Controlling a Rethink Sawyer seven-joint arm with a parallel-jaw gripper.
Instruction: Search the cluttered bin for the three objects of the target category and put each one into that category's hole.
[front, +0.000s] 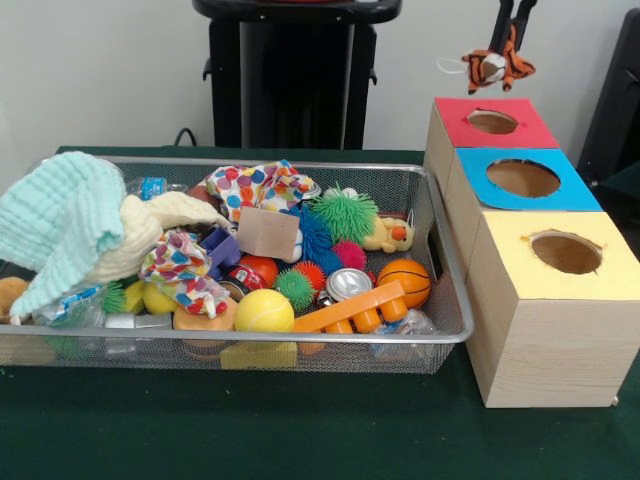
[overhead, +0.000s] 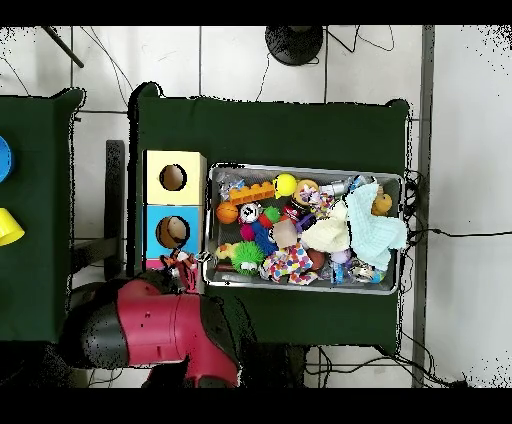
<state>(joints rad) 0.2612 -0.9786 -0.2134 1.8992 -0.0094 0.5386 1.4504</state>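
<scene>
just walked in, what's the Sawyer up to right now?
It's sorting. The claw is shut on a small tiger plush toy and holds it in the air above the red box, right over its hole. The blue box and yellow box stand in a row with it. The mesh bin beside them is full of clutter: balls, cloths, a toy duck.

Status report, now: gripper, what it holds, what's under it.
Gripper shut on tiger toy, held in the air above red box hole. Toy not yet dropped. Nothing blocks the hole. Bin full of clutter.
</scene>
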